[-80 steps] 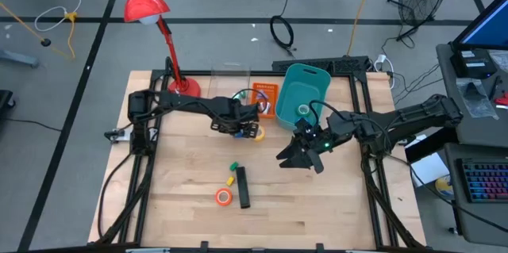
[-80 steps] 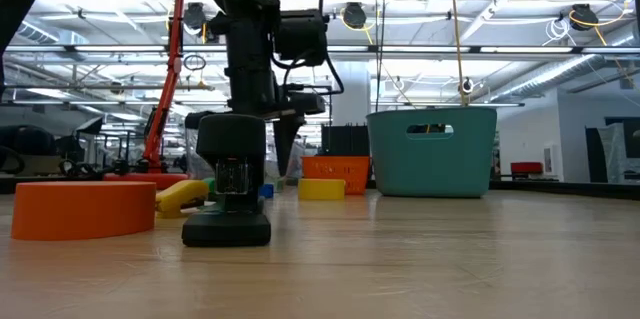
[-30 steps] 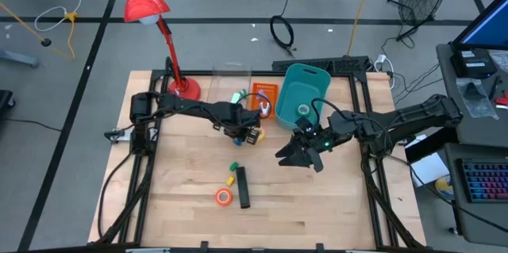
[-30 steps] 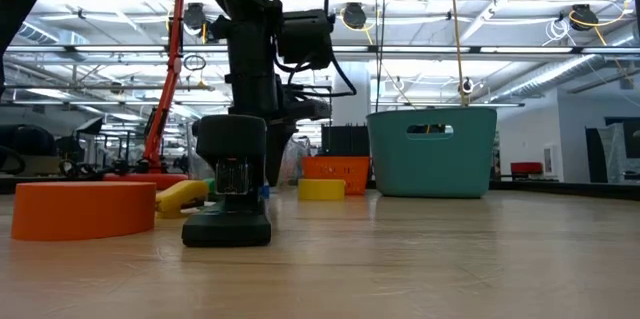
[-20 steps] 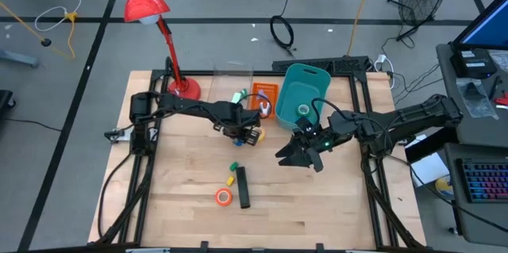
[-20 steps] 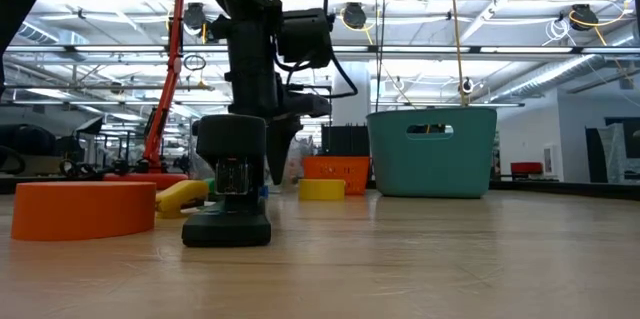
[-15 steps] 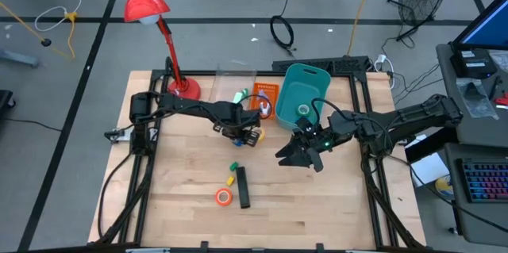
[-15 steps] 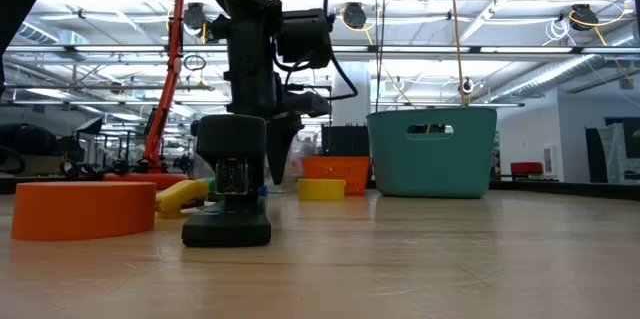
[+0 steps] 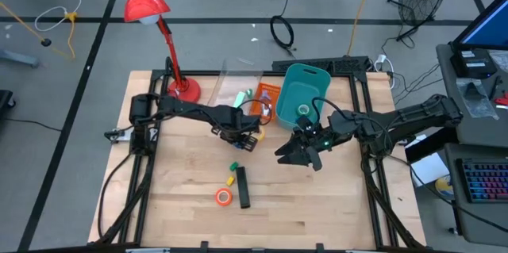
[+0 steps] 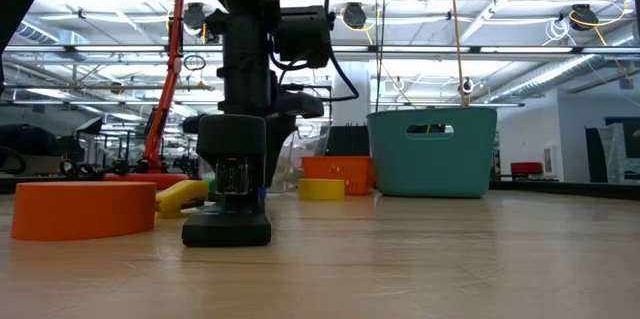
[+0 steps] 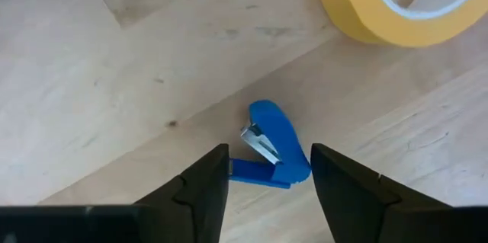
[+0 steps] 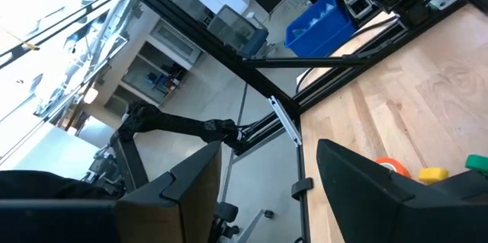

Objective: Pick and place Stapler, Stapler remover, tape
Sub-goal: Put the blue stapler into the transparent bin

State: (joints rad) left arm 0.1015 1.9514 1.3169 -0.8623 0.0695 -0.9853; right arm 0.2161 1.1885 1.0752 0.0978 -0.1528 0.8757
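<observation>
A small blue staple remover (image 11: 271, 150) lies on the table, claws upward, between the open fingers of my left gripper (image 11: 268, 186), which points down at mid-table (image 9: 245, 136). A yellow tape roll (image 11: 404, 3) lies flat just beside it (image 10: 321, 188). The black stapler (image 9: 243, 187) stands nearer the front edge, with the orange tape roll (image 9: 224, 197) lying flat next to it. My right gripper (image 9: 289, 156) hangs open above the table, right of centre, with nothing between its fingers (image 12: 267, 190). My left gripper comes at the staple remover from above, one finger on each side of it. The remover's lower arm (image 11: 248, 171) reaches up to one finger (image 11: 210, 182); I cannot tell whether they touch. The remover lies on the table.
A teal bin (image 9: 304, 86) and an orange basket (image 9: 267, 97) stand at the far edge, with a tilted clear box (image 9: 236, 78) beside them and a red lamp (image 9: 147, 3) at the far left. A yellow block (image 9: 230, 180) and a green block (image 9: 234, 166) lie by the stapler.
The clear box at the far edge has tilted, and the green thing in it has shifted a little toward the table's right edge. My left gripper has moved a little, turned and partly closed; my right arm has kept nearly still.
</observation>
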